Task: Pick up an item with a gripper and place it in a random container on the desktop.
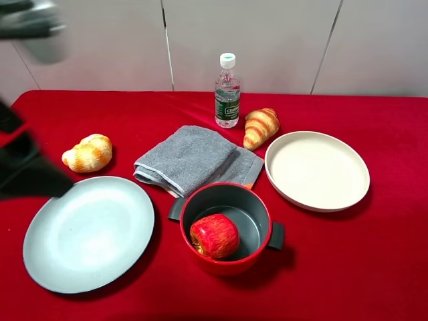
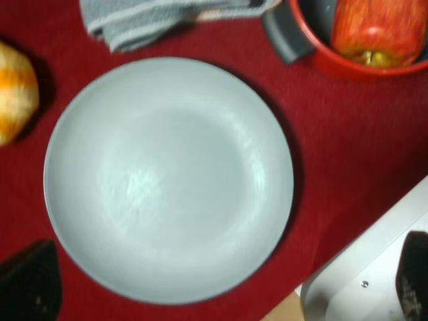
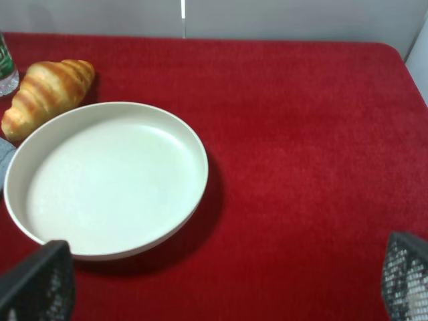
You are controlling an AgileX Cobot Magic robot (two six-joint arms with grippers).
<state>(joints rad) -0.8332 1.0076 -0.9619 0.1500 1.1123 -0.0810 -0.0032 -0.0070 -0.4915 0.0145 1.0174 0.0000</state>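
Observation:
The red apple (image 1: 214, 235) lies inside the red pot (image 1: 262, 212), which stands at the front middle of the red desktop (image 1: 348, 267). In the left wrist view the apple (image 2: 378, 30) and the pot's rim (image 2: 313, 52) show at the frame's edge. My left gripper (image 2: 221, 291) is open and empty, above the flat grey plate (image 2: 167, 180), apart from the pot. Its black arm (image 1: 30, 170) shows blurred at the left edge of the exterior view. My right gripper (image 3: 221, 284) is open and empty, above the cloth beside the cream dish (image 3: 107, 180). It is out of the exterior view.
The grey plate (image 1: 87, 231) lies front left and the cream dish (image 1: 316, 169) to the right. A folded grey towel (image 1: 190, 159) lies behind the pot. There are two croissants (image 1: 88, 152) (image 1: 259, 126). A water bottle (image 1: 227, 91) stands at the back.

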